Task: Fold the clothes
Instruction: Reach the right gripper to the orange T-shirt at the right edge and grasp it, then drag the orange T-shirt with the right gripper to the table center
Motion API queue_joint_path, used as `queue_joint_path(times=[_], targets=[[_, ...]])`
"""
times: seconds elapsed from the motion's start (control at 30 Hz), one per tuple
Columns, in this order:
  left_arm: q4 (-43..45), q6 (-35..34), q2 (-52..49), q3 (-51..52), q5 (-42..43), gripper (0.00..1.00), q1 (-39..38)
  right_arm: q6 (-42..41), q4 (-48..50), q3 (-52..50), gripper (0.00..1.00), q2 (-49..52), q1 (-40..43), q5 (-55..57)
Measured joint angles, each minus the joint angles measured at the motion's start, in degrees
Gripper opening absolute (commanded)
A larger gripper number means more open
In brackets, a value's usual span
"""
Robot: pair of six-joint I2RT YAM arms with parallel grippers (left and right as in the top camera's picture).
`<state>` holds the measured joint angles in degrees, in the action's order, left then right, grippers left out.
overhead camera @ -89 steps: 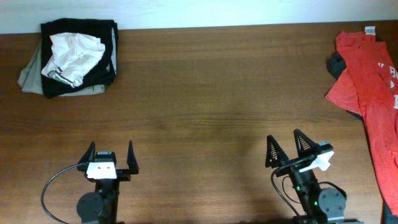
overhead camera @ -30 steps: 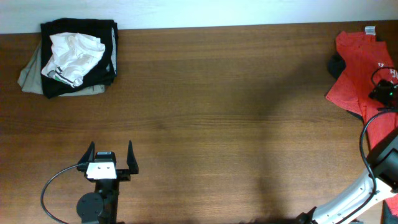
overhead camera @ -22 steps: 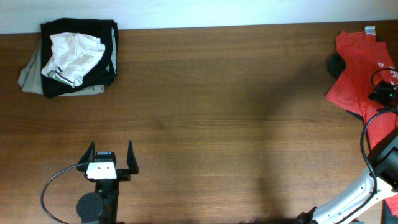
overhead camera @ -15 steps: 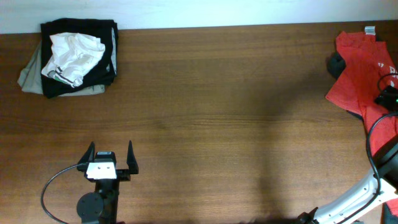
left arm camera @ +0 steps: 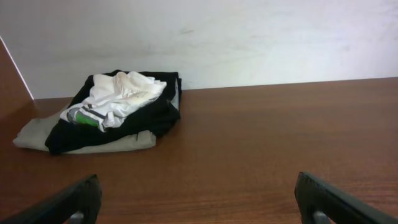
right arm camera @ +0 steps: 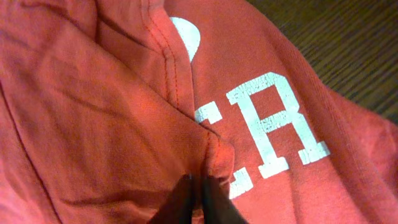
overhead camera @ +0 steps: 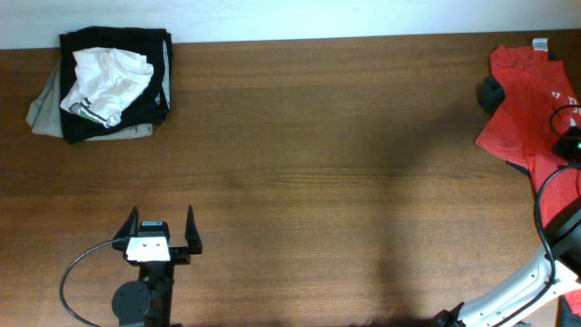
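The clothes, a red-orange T-shirt (overhead camera: 519,95) with white block lettering (right arm camera: 273,127), lie crumpled at the table's far right edge, partly cut off by the overhead view. A small white neck label (overhead camera: 541,43) shows at its top. My right gripper (right arm camera: 200,185) is shut on a raised fold of the shirt's fabric just left of the letters. Much of the right arm shows at the overhead view's right edge. At the front left my left gripper (overhead camera: 156,225) stands open over bare wood, far from the shirt, its fingers (left arm camera: 78,200) wide apart.
A pile of other garments (overhead camera: 104,82), white on black on grey, sits at the back left corner, also in the left wrist view (left arm camera: 118,106). A dark object (overhead camera: 490,91) peeks out from under the shirt's left side. A white wall (left arm camera: 249,37) borders the table's far edge.
The right arm swung from the front of the table out to the shirt, and its jaws closed on a fold of the fabric. The left arm stayed still.
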<state>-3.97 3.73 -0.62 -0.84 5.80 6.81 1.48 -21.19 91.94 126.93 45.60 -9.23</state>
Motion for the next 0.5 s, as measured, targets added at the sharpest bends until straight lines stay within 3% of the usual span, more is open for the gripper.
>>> queue_joint_path(times=[0.27,0.5], targets=[[0.0,0.0,0.0,0.0,0.0,0.99,0.0,-1.4,-0.72,0.0,0.04,-2.8,-0.85,-5.95],[0.0,0.0,0.0,0.0,0.0,0.99,0.0,-2.84,-1.77,0.26,0.04,-8.81,-7.39,-5.2]])
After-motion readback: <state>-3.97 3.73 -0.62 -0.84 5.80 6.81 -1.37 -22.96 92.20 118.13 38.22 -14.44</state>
